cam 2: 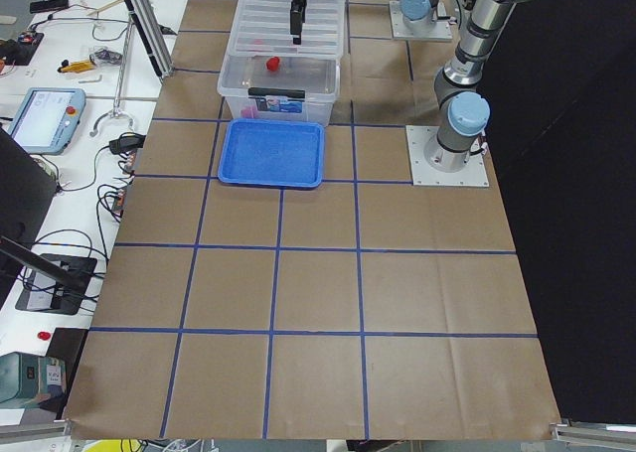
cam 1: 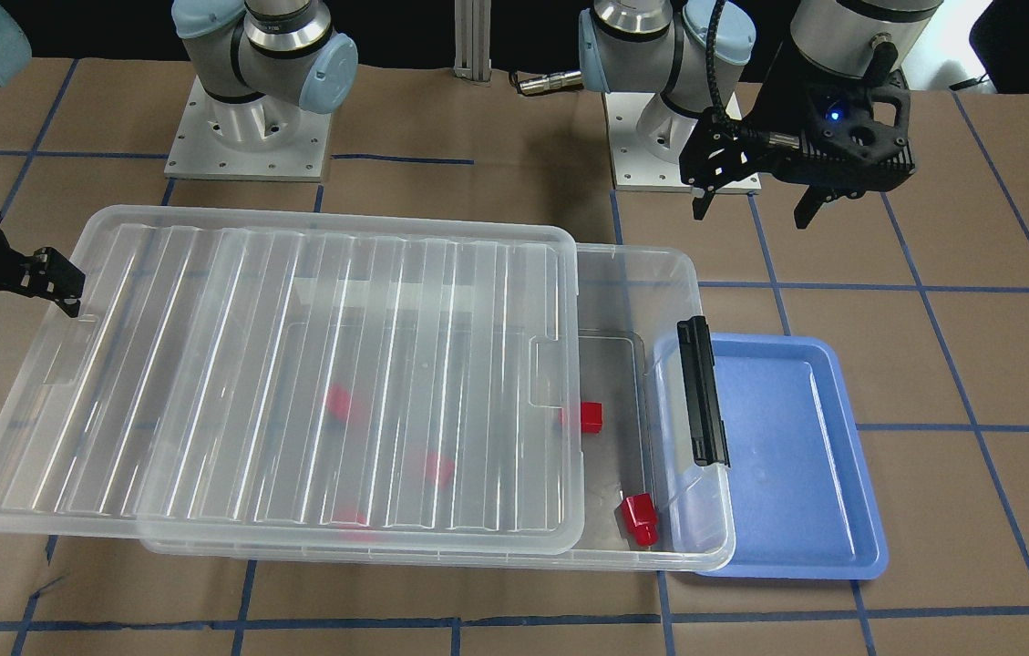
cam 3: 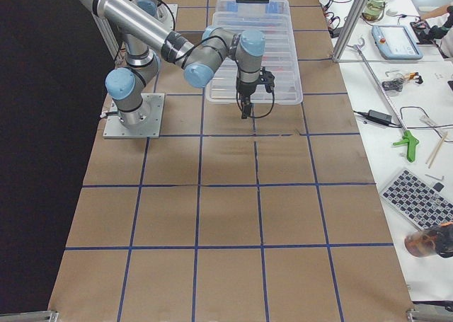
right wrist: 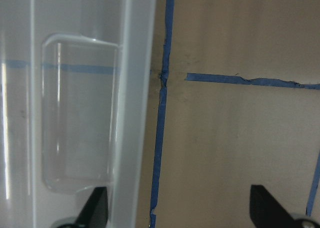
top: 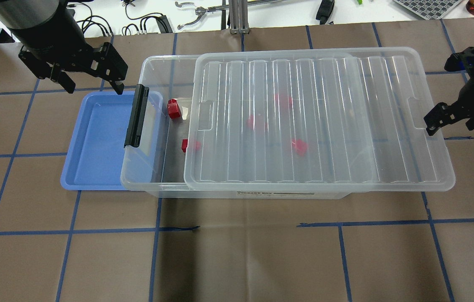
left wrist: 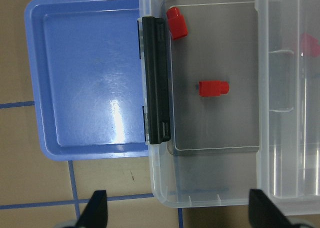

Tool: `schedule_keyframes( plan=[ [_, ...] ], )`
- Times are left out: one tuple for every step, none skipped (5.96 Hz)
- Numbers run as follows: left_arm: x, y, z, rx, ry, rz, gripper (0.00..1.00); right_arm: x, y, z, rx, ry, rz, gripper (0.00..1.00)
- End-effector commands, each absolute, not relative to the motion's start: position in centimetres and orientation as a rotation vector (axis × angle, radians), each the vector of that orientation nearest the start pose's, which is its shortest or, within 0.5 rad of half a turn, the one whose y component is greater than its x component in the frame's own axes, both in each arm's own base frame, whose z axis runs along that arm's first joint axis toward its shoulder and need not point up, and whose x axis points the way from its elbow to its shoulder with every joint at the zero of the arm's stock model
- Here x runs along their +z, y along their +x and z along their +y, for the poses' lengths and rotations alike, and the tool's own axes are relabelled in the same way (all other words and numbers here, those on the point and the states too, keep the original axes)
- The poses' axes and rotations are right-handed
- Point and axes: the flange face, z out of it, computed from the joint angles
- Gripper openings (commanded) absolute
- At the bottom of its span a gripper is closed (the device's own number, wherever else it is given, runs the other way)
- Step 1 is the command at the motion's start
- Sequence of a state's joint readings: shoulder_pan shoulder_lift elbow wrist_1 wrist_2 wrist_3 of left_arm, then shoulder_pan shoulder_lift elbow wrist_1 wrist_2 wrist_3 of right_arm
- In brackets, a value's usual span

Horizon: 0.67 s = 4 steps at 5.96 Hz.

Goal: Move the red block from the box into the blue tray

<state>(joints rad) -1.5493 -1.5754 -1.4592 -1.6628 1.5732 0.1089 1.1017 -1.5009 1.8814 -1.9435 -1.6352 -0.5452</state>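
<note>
red block (left wrist: pixel 214 88) is lying inside the box (cam 1: pixel 651 264), in the end not covered by the offset lid (cam 1: pixel 295 319), near the blue tray (cam 1: pixel 797 456). left claw (cam 1: pixel 751 217) is hanging wide and empty; right claw (right wrist: pixel 177 215) is gaping wide at the lid's far edge.

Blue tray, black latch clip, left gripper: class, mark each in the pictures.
blue tray (top: pixel 94 138), overhead exterior view, bare floor.
black latch clip (top: pixel 136 116), overhead exterior view, middle of bar.
left gripper (top: pixel 95 92), overhead exterior view, midway between fingertips.
</note>
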Motion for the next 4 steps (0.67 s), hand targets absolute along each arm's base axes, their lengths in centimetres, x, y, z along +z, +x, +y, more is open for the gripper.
schedule_keyframes(
  plan=[
    [53.1,-12.2,-49.7,-0.024,0.168,3.133,0.98,34.3,-12.2,-49.6,0.060,-0.123,3.209,1.00],
    [53.0,-12.1,-49.7,-0.017,0.246,3.120,0.98,34.7,-12.6,-49.7,0.033,-0.161,3.241,1.00],
    [52.8,-12.2,-49.5,0.001,0.403,3.102,0.98,34.7,-12.9,-49.6,0.044,-0.161,3.255,1.00],
    [53.0,-12.6,-49.6,0.004,0.585,3.073,0.98,34.7,-13.8,-49.4,0.044,-0.137,3.255,1.00]
  ],
)
